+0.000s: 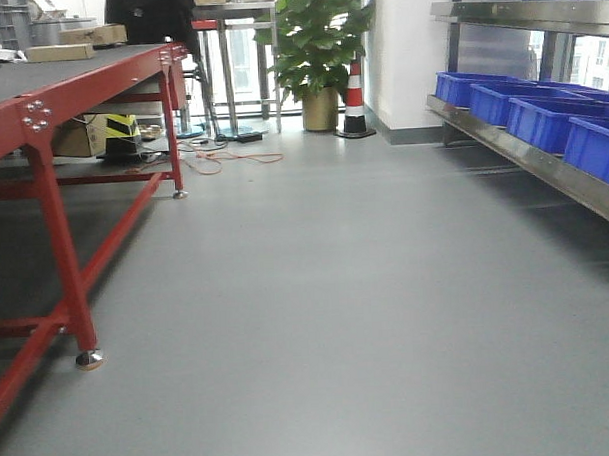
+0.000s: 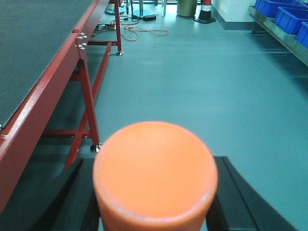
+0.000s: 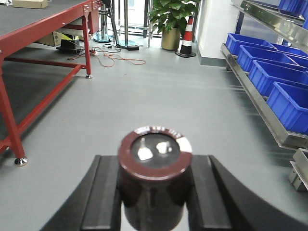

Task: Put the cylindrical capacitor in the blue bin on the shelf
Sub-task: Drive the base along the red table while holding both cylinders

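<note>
1. A smooth grey floor (image 1: pixel 337 287) is seen running between the furniture, open down the middle.
2. On the left, a bench (image 1: pixel 70 101) with a red-painted metal frame, bolted joints and a dark matte top is seen; its legs end in small round metal feet.
3. On the right, the shelf (image 1: pixel 542 165) of shiny reflective steel is seen, with broad flat front edges.
4. Blue plastic bins (image 1: pixel 541 120), rectangular and open-topped, are lined up side by side on the lower tier; more are seen on the tier above.
5. At the far end, a leafy plant (image 1: pixel 313 38) in a golden pot is stood just beside a red-and-white striped cone (image 1: pixel 355 101).
6. Orange cables (image 1: pixel 222 156) are strewn on the floor near the bench's far leg.
7. The left hand (image 2: pixel 154 192) is closed on an orange cylinder (image 2: pixel 154 163) with a flat matte top, gripped between black fingers (image 2: pixel 236 192).
8. The right hand (image 3: pixel 154 192) is closed on the cylindrical capacitor (image 3: pixel 155 159), which is held upright above the floor, well apart from the bins; its body is dark maroon, with two pale terminals on top.
</note>
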Robot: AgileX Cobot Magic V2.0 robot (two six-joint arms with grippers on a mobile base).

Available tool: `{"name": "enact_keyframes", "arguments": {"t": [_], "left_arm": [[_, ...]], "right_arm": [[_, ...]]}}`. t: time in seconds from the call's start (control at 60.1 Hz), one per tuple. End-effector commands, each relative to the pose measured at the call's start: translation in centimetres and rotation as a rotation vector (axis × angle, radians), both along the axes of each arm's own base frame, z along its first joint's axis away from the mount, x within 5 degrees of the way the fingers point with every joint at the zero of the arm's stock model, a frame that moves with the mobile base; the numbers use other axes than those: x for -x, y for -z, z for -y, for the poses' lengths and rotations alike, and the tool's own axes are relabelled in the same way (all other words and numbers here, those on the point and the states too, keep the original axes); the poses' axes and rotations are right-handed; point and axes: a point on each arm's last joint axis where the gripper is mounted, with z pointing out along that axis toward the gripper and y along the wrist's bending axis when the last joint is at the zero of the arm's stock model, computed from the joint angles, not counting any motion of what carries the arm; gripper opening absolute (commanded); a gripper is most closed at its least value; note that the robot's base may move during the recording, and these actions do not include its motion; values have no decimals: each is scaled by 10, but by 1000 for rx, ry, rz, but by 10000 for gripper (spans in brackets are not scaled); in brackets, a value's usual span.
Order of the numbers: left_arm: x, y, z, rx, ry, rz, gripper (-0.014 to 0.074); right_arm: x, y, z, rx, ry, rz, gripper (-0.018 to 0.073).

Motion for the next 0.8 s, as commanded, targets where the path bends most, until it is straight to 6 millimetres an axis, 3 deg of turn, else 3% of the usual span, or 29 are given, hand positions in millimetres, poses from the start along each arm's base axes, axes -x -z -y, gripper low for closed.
{"name": "enact_keyframes", "arguments": {"t": [0.0,0.781], "left_arm": [[1,-3,1,11,7,26,-111],[1,-3,1,11,7,26,-111]], "right_arm": [[0,-3,0,-4,-1,28,-25],[0,-3,0,-4,-1,28,-25]]}}
